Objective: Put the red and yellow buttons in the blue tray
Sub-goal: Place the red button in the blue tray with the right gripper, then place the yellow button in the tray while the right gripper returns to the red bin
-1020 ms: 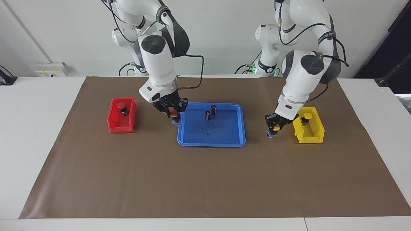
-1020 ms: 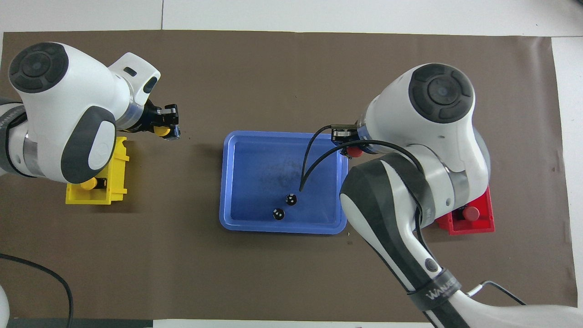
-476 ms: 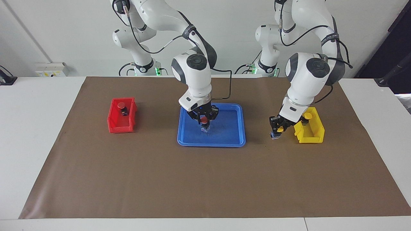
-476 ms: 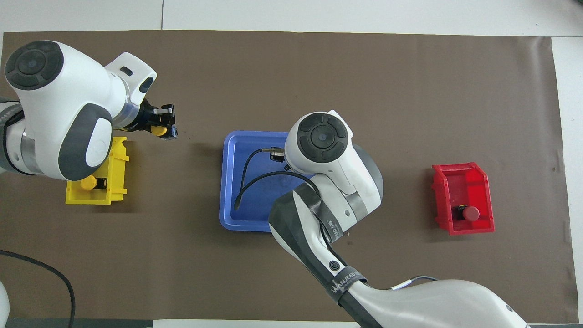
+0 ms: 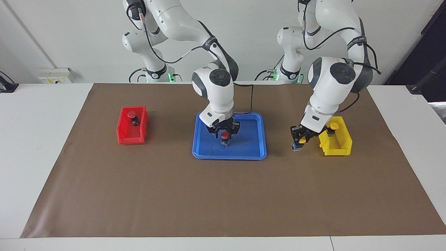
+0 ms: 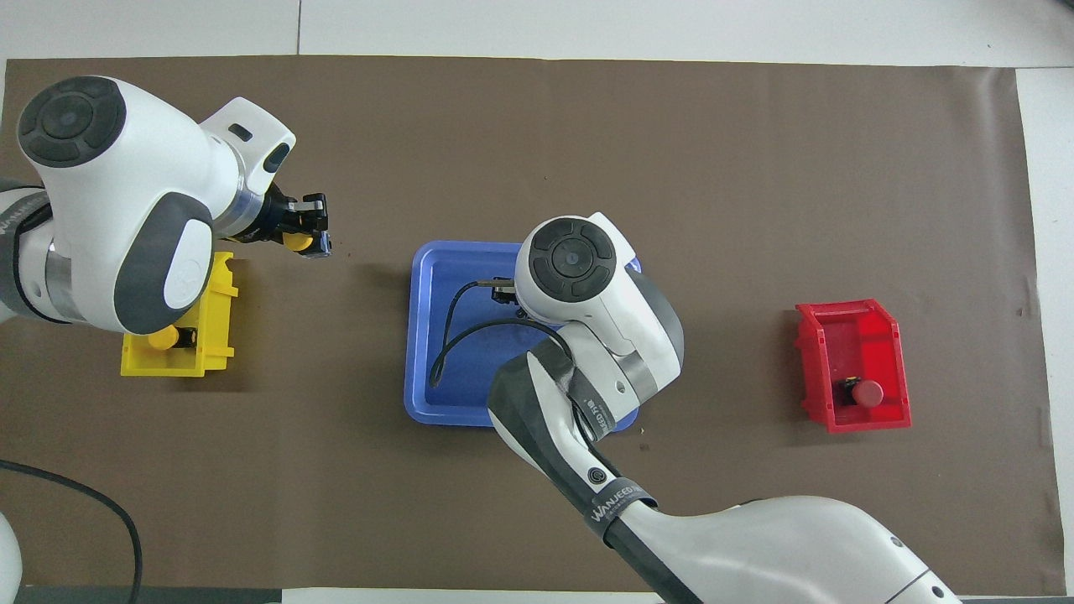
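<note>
The blue tray [image 5: 251, 150] lies mid-mat; it also shows in the overhead view [image 6: 436, 335]. My right gripper [image 5: 225, 134] is opening and letting go of a red button [image 5: 225, 136] low inside the tray; my arm hides it in the overhead view. My left gripper [image 5: 298, 143] is shut on a yellow button [image 5: 301, 140] well above the mat, between the tray and the yellow bin [image 5: 343, 146]; both gripper [image 6: 309, 241] and button [image 6: 294, 242] show in the overhead view. A second red button [image 5: 131, 115] sits in the red bin [image 5: 126, 137]. A second yellow button [image 5: 333, 126] sits in the yellow bin.
The red bin [image 6: 881, 335] stands toward the right arm's end of the table, the yellow bin [image 6: 218, 310] toward the left arm's end. Brown mat [image 5: 223, 195] covers the table. The two dark capless cylinders are hidden by my right arm.
My right gripper carried the red button from the tray's rim on the red bin's side to over the tray's middle and lowered it. My left gripper, holding the yellow button, barely moved.
</note>
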You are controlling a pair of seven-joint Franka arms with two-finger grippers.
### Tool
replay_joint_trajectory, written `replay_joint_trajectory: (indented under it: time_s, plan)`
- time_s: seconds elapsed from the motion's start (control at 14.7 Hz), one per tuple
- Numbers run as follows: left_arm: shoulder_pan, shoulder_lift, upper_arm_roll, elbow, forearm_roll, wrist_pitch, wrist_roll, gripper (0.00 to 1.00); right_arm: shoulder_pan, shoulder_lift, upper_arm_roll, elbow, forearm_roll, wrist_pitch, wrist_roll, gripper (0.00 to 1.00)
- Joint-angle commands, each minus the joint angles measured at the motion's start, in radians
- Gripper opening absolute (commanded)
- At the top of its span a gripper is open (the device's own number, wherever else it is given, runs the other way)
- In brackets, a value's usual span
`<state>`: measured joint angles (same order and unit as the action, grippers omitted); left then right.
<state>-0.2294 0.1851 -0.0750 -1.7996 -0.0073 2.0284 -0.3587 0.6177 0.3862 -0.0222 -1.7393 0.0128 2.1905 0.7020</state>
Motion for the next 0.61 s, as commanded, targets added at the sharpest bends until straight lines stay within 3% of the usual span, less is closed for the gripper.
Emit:
replay_joint_trajectory:
  time_s: [0.0,0.14,0.34,0.54]
  plan:
    - [-0.03,0.01,0.001,0.023,-0.007,-0.011,-0.002,0.01,-0.073,-0.061,0.002,0.05,-0.048,-0.113,-0.022,0.97]
    - [-0.094,0.008,0.001,0.02,-0.013,0.013,-0.003,0.01,-0.149,-0.159,0.002,0.012,-0.048,-0.194,-0.149,0.95]
    - [-0.206,0.011,0.0,0.014,-0.031,0.026,-0.012,0.01,-0.324,-0.381,0.004,-0.217,-0.039,-0.216,-0.361,0.93]
    - [-0.284,0.043,0.001,0.008,-0.034,0.085,-0.091,0.01,-0.462,-0.53,0.002,-0.4,-0.031,-0.218,-0.545,0.91]
